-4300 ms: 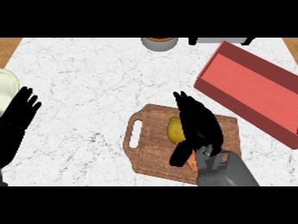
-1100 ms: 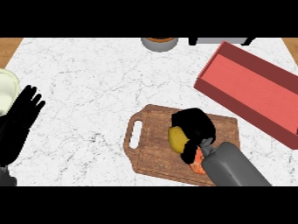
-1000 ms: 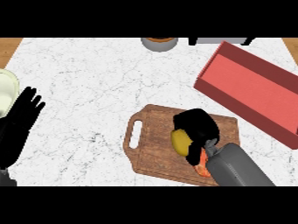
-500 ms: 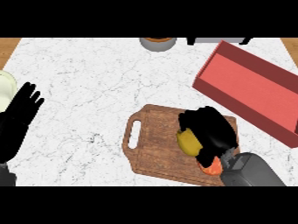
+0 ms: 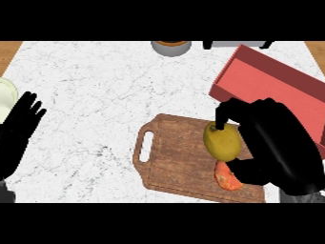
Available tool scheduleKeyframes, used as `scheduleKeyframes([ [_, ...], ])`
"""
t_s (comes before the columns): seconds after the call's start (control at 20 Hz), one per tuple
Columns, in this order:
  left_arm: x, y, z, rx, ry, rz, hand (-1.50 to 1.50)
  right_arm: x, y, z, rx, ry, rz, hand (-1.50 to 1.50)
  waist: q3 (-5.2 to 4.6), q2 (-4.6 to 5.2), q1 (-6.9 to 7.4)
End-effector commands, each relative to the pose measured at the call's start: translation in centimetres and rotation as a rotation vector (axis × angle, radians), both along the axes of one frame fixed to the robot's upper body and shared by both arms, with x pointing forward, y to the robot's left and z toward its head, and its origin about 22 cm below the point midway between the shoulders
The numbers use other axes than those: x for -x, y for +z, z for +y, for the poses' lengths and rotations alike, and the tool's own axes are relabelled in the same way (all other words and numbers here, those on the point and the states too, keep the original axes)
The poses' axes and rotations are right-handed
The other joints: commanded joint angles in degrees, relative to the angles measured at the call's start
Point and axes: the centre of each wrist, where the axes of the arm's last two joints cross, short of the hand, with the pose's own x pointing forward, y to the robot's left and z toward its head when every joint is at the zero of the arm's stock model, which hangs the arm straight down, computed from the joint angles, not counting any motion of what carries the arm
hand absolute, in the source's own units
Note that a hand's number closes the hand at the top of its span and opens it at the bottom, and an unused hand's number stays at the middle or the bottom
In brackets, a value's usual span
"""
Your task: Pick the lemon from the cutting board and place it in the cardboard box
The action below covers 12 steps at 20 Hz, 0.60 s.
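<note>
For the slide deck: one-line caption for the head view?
Right hand curled round the lemon over the cutting board, red box just beyond.

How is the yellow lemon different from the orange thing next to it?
The lemon is yellow and bigger; the orange thing is smaller. The right robot hand curls round the lemon, while the orange thing lies ungrasped, partly hidden. Both are over the cutting board.
</note>
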Motion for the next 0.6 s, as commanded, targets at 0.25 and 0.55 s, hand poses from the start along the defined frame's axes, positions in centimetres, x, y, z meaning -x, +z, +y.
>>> scheduleKeyframes([
  [0.25,0.0,-1.3,0.9,-0.006,-0.003,0.002,0.0,-1.2,6.4,-4.0,-0.102,-0.238,-0.144,1.5,0.01,0.35,0.62],
  [0.55,1.3,0.8,0.9,0.002,-0.029,0.004,0.0,-4.7,6.4,-8.2,-0.059,-0.297,-0.109,1.5,0.06,0.36,1.09],
])
